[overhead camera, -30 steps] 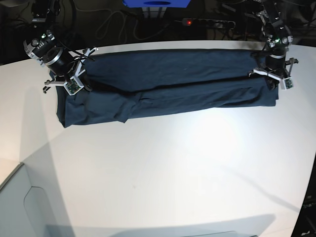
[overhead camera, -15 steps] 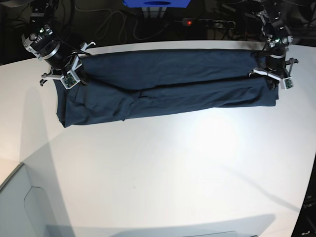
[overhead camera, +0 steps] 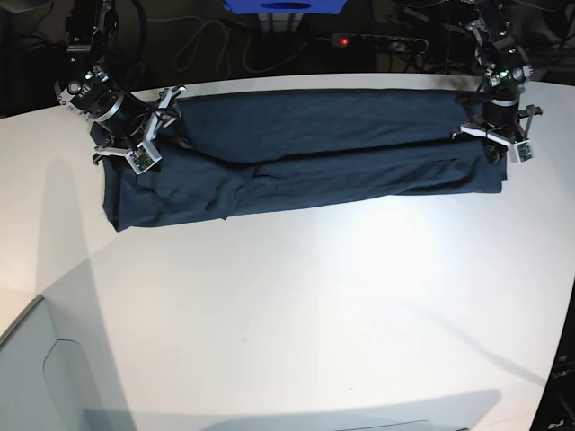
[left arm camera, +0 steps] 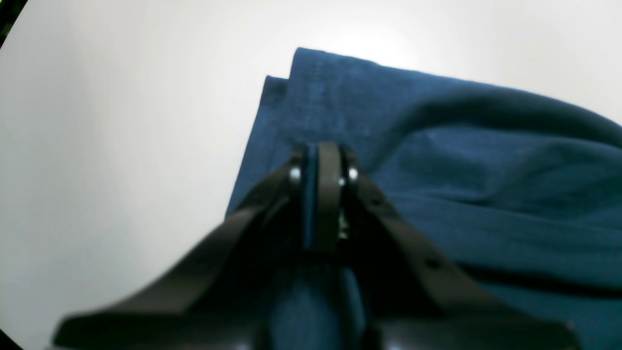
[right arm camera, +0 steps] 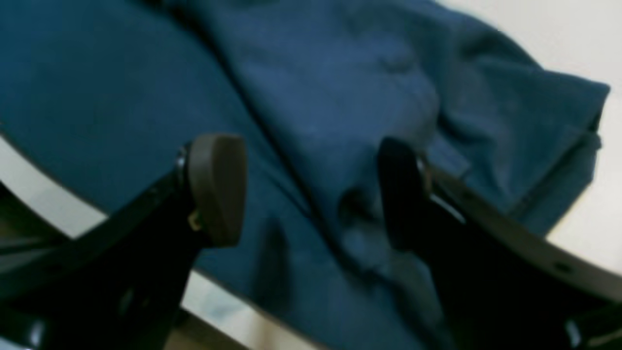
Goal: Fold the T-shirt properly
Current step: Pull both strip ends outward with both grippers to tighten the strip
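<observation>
T-shirt [overhead camera: 296, 157] lies folded lengthwise on the table [overhead camera: 296, 305]; left gripper [left arm camera: 320, 160] pinches its edge, right gripper [right arm camera: 311, 189] hovers spread above it.

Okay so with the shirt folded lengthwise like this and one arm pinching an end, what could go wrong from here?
1. The left end effector is shut on the T-shirt while the right end effector is open above the other end; a left pull alone could drag the fold askew.
2. The end under the right end effector lies bunched, so a crease may get folded in.
</observation>
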`<action>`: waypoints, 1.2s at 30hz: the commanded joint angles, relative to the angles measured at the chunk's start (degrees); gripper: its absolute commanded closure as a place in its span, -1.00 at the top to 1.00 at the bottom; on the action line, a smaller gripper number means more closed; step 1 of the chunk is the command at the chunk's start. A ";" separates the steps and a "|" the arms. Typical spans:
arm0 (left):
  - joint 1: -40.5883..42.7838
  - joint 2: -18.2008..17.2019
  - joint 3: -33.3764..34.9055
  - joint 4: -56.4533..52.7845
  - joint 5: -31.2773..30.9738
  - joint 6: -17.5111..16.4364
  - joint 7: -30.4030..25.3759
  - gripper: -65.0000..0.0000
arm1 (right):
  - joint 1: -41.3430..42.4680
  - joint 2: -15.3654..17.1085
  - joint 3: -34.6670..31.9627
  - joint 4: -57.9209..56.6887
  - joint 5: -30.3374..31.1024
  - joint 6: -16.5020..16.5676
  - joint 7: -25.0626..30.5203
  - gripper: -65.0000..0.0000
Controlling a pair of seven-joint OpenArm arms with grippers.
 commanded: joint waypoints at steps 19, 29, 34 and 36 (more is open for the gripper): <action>-0.18 -1.15 -2.27 1.81 -0.11 0.22 -1.20 -1.00 | -4.17 2.38 0.31 6.37 0.62 0.22 0.98 -0.99; -0.27 -1.06 -2.27 1.72 -0.28 0.22 -1.11 -1.00 | -7.33 3.34 0.13 7.43 0.54 0.22 0.98 -0.99; -0.27 -0.80 -2.18 1.54 -0.37 0.22 -1.11 -1.00 | -7.42 4.14 0.13 6.46 0.54 0.22 0.98 -0.99; -0.27 -0.62 -2.10 1.54 -0.37 0.22 -1.11 -1.00 | -7.16 4.14 0.13 6.11 0.54 0.22 0.98 -0.98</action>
